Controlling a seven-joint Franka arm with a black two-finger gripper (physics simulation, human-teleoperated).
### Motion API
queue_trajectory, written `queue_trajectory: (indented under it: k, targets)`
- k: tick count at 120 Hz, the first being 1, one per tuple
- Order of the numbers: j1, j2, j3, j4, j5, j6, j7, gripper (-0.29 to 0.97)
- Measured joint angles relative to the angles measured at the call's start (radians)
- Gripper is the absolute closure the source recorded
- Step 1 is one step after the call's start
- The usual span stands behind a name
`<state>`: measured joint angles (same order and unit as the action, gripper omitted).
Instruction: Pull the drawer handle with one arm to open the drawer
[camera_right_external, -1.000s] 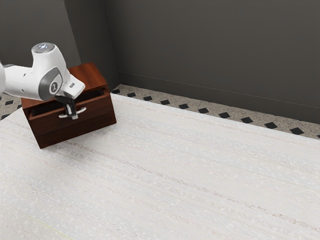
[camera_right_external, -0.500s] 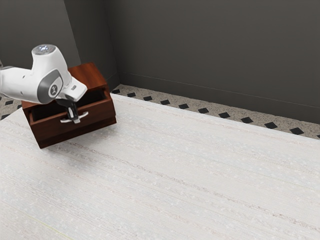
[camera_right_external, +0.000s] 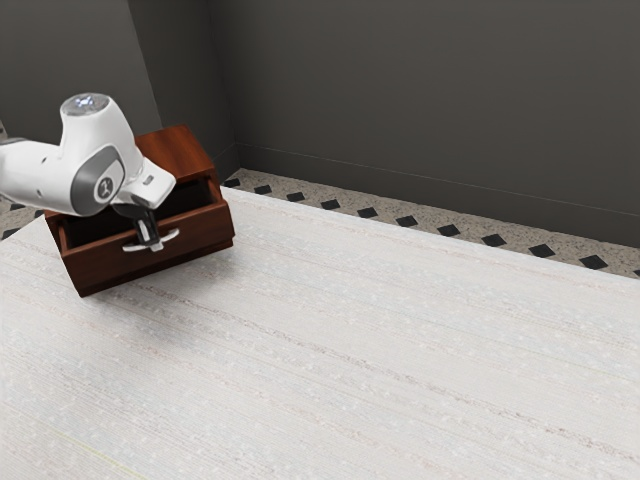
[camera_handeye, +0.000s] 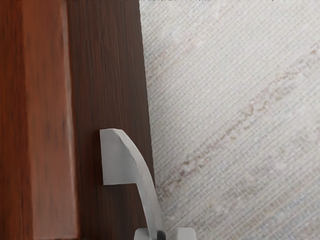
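Observation:
A small dark red wooden cabinet (camera_right_external: 180, 150) stands at the far left of the pale table. Its drawer (camera_right_external: 190, 228) is pulled partly out, with a dark gap showing behind the front panel. A light grey handle (camera_right_external: 160, 241) sticks out from the drawer front. My black gripper (camera_right_external: 150, 238) comes down from the white arm and is shut on that handle. In the wrist view the handle (camera_handeye: 125, 162) curves off the drawer front (camera_handeye: 107, 100) just under my hand.
The pale table (camera_right_external: 380, 340) stretches wide toward the exterior view's right. Dark walls and a floor strip with black diamond tiles (camera_right_external: 405, 220) lie behind the table. The cabinet sits close to the table's back edge.
The drawer has slid further out of the cabinet, widening the dark gap behind its front. My gripper moved with the handle toward the table's front.

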<state>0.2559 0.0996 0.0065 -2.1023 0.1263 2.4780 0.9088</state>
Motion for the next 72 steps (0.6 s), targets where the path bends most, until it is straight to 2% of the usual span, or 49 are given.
queue_trajectory:
  k: [72]
  targets:
    - [0.013, -0.062, -0.042, -0.072, 0.003, 0.018, -0.039, 0.79]
